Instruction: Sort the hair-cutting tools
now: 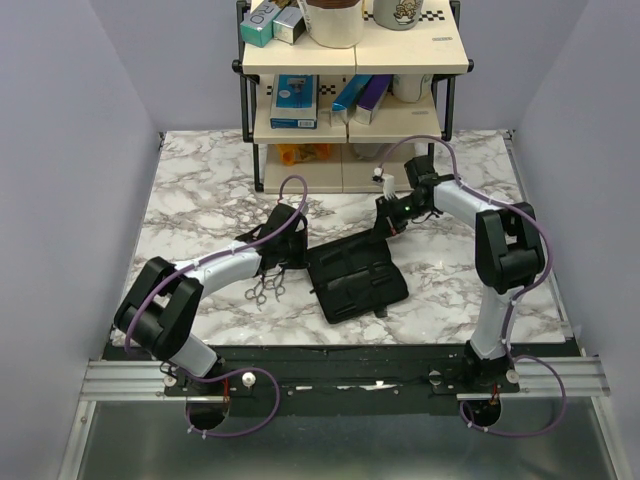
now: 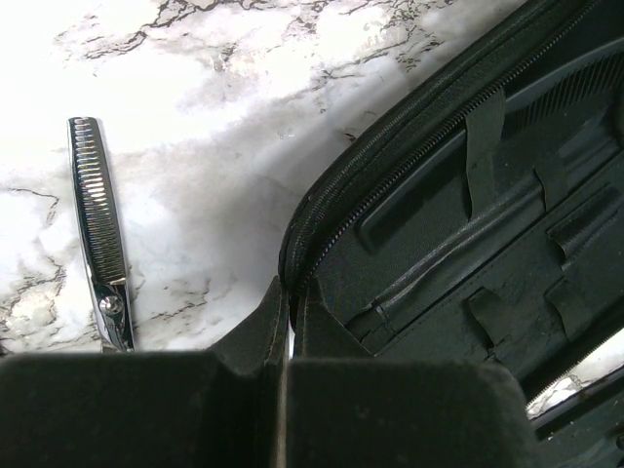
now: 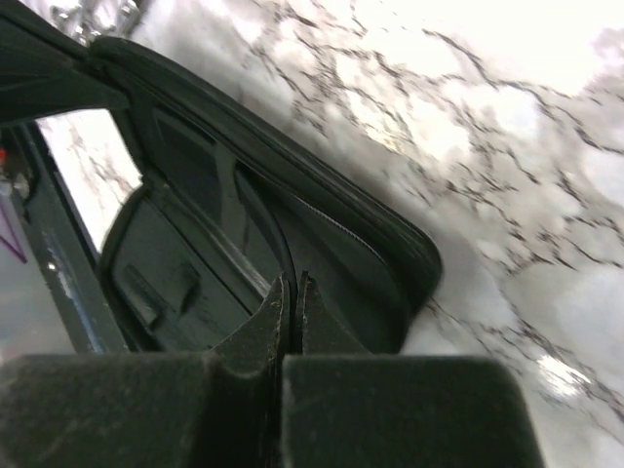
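The silver scissors [image 1: 266, 290] lie on the marble to the left of the open black pouch [image 1: 355, 285]. In the left wrist view their toothed blade [image 2: 100, 234] points away from me. My left gripper [image 1: 288, 243] is shut at the pouch's upper left corner, with its tips [image 2: 290, 291] against the zip rim of the pouch [image 2: 458, 224]. At the pouch's upper right corner my right gripper [image 1: 388, 226] is shut, and a thin black comb runs between its tips [image 3: 296, 283]. A slim black strip [image 1: 243, 247] left of the left gripper may be a comb.
A tiered shelf rack [image 1: 350, 68] stands at the back of the table. It holds a blue box [image 1: 293, 100], a purple box [image 1: 372, 95], mugs and small cartons. Grey walls close in both sides.
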{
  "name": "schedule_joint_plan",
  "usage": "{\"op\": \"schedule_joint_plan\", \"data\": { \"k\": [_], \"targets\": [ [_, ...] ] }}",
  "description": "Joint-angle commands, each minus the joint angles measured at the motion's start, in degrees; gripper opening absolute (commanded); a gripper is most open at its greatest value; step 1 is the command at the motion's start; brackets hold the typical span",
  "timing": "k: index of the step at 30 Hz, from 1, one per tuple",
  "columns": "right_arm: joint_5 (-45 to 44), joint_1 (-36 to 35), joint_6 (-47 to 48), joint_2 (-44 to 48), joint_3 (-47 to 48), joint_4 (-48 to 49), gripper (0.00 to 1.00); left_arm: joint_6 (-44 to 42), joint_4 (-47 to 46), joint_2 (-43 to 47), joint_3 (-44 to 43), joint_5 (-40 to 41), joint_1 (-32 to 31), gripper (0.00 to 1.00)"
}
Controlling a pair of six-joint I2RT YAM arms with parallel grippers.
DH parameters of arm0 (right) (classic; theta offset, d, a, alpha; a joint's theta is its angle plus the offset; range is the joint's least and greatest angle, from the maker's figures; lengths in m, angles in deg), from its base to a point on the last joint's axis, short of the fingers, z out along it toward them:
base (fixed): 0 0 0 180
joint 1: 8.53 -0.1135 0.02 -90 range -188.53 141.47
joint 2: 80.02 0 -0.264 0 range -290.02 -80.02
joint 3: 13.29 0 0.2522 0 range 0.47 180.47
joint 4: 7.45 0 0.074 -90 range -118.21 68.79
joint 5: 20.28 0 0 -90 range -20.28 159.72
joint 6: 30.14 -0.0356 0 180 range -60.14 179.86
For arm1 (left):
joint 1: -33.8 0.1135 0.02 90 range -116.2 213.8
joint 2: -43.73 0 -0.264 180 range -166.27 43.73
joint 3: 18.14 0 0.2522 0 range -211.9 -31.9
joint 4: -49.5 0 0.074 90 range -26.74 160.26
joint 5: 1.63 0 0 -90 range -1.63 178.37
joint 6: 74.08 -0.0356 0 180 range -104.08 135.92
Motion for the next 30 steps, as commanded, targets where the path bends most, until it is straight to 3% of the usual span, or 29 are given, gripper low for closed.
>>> {"op": "schedule_joint_plan", "data": {
  "k": [1, 13, 28, 30],
  "targets": [
    [-1.4, -1.0, -2.9, -0.5, 0.9, 3.6, 0.01, -1.7, -0.1, -0.7, -2.0, 1.3, -0.4, 0.00],
    [-3.1, -2.5, -18.9, 1.3, -6.1, 17.5, 0.01, -0.6, 0.1, -1.3, -3.0, 0.9, -1.2, 0.00],
    [-8.2, -4.3, -25.8, 2.6, -9.7, 26.8, 0.01, -0.4, 0.6, -1.7, -3.5, 1.5, -2.2, 0.01],
    [-8.8, -4.4, -25.8, 2.9, -9.7, 26.4, 0.07, -0.4, 0.8, -1.8, -3.6, 1.6, -2.3, 0.01]
  ]
}}
